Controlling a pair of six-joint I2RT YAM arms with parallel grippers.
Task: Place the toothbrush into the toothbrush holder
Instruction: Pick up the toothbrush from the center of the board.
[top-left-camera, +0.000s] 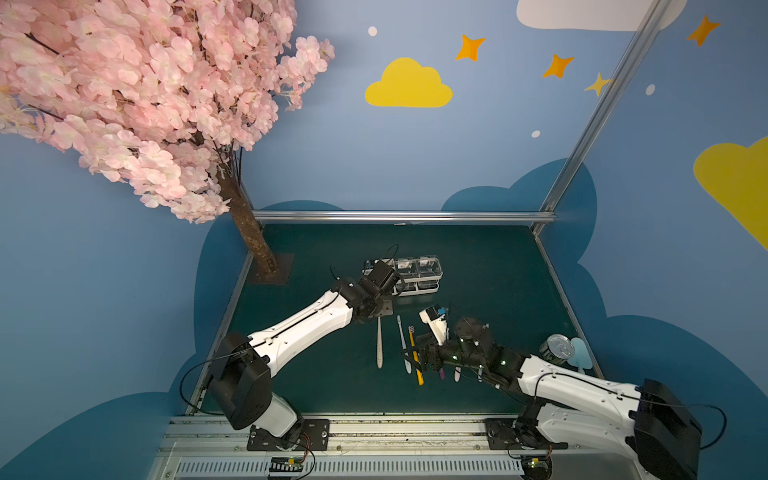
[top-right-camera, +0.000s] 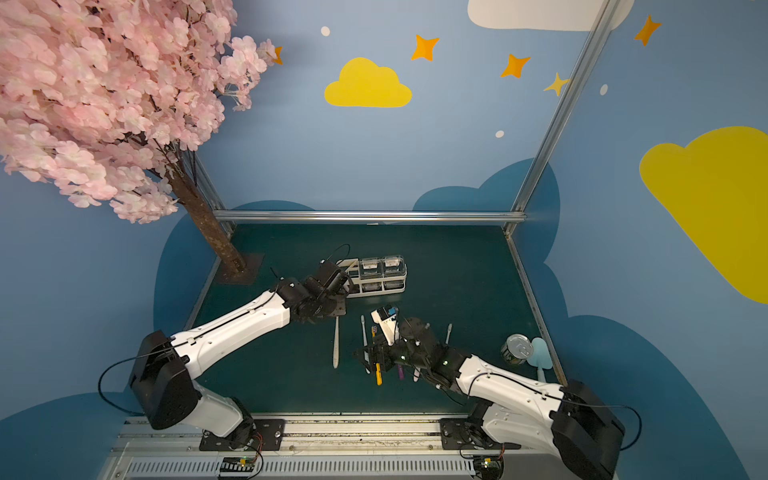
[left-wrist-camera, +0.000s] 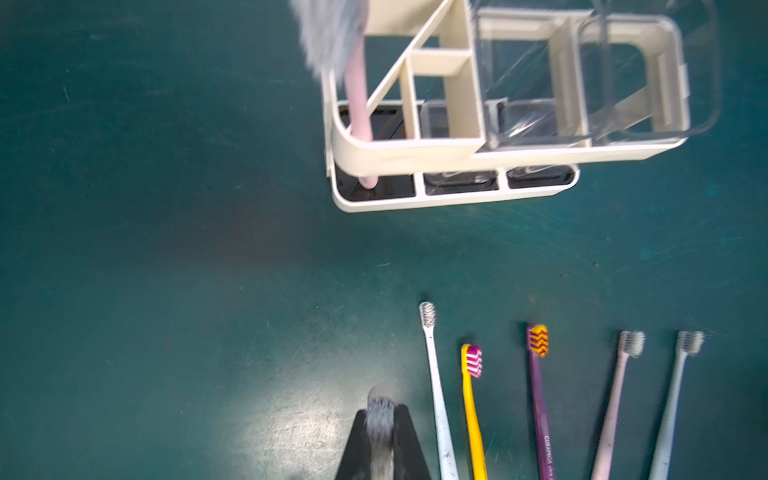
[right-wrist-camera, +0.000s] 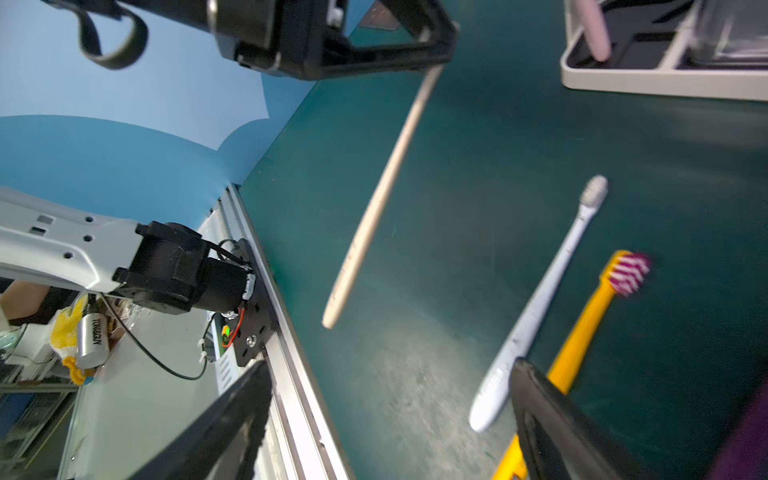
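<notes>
My left pincer (left-wrist-camera: 382, 415) grips the cream toothbrush (right-wrist-camera: 376, 212) just below its bristles; its handle points toward the near edge. The toothbrush holder (left-wrist-camera: 407, 151) stands just far-right of this pincer, nearer to it than to my right pincer (right-wrist-camera: 390, 365), which hangs with jaws spread above the white toothbrush (right-wrist-camera: 538, 307) on the table (right-wrist-camera: 623, 145).

The left hand (right-wrist-camera: 437, 43) is clamped on the head end of a cream toothbrush (right-wrist-camera: 374, 216), whose handle slants out over the green table (right-wrist-camera: 457, 145). A white toothbrush (right-wrist-camera: 540, 299) and a yellow toothbrush (right-wrist-camera: 590, 328) lie side by side. The right hand (right-wrist-camera: 390, 370) has its fingers (right-wrist-camera: 552, 424) spread wide. A pink toothbrush (right-wrist-camera: 594, 29) stands in the toothbrush holder (right-wrist-camera: 623, 83).
</notes>
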